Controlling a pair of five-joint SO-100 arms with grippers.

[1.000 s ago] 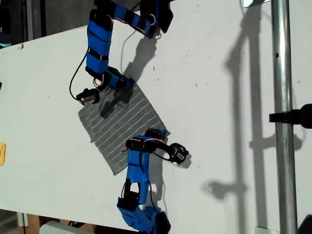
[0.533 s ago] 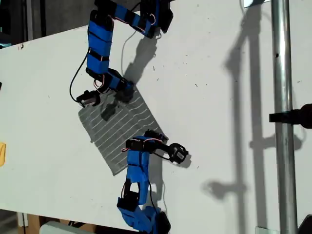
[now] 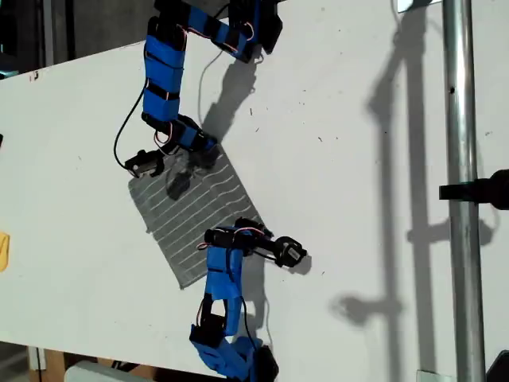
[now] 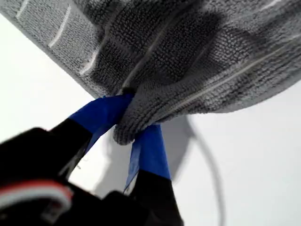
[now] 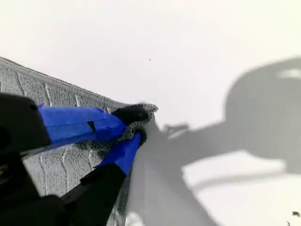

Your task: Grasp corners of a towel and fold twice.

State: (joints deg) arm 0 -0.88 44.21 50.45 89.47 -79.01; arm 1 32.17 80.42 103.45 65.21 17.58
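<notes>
figure: 2 blue arms over a white surface (image 3: 358,119), exterior view and 2 wrist views.

the towel (image 3: 199,215), grey with thin white stripes, lies as a diamond left of centre in the exterior view. its far corner (image 3: 208,151) sits under the tip of the arm that reaches in from the far edge. its right corner (image 3: 256,224) sits under the tip of the arm that reaches in from the near edge. the left corner (image 3: 131,187) and the near corner (image 3: 184,282) lie flat and free.

my first end effector (image 4: 131,122) is clenched on the towel (image 4: 188,47): a bunched corner is pinched between its 2 blue-taped fingers (image 4: 101,113), and the cloth there is puckered into folds.

my second end effector (image 5: 138,125) is also clenched on the towel (image 5: 28,82), and its blue-taped fingers (image 5: 75,123) meet at the tip of a corner along the hemmed edge.

the wrist views do not show which arm in the exterior view is which.

a small yellow thing (image 3: 4,251) lies at the exterior view's left edge, well apart from the towel. a metal pole (image 3: 460,159) stands at the exterior view's right.
</notes>
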